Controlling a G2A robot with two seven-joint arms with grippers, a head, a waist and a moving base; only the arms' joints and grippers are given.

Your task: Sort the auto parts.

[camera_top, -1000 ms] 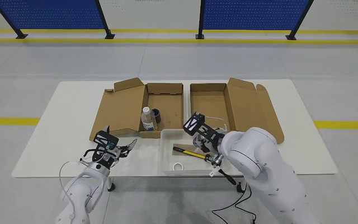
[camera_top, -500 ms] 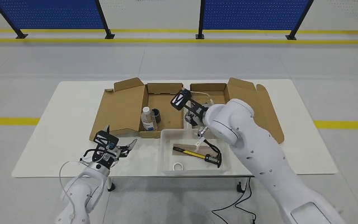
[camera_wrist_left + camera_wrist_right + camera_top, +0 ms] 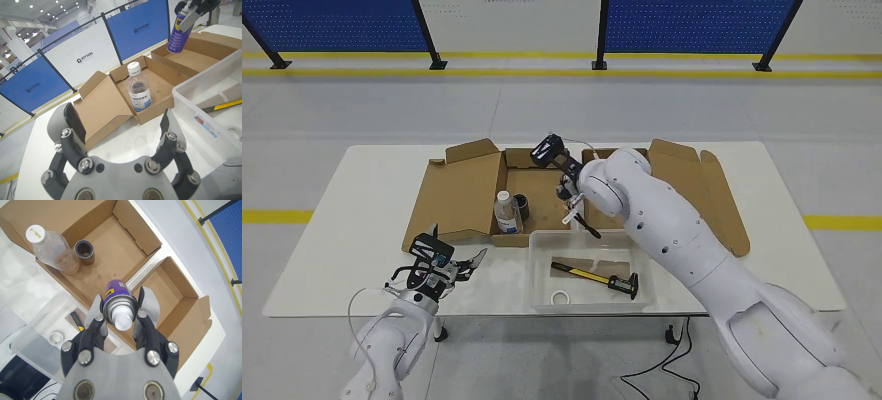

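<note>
So the blue spray can was up in the air, clamped in the right gripper, over the edge of the cardboard box holding a plastic bottle. The left gripper sat jaws apart near the table's front edge.

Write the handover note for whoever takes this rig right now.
Grippers: left gripper open, holding nothing, over the table near its front edge; right gripper shut on the spray can, above the seam between the stocked box and the other box.
Done: bottle and black cylinder stand in the stocked box.
Left: place the spray can; caliper and ring lie in the clear bin, not yet sorted.
</note>
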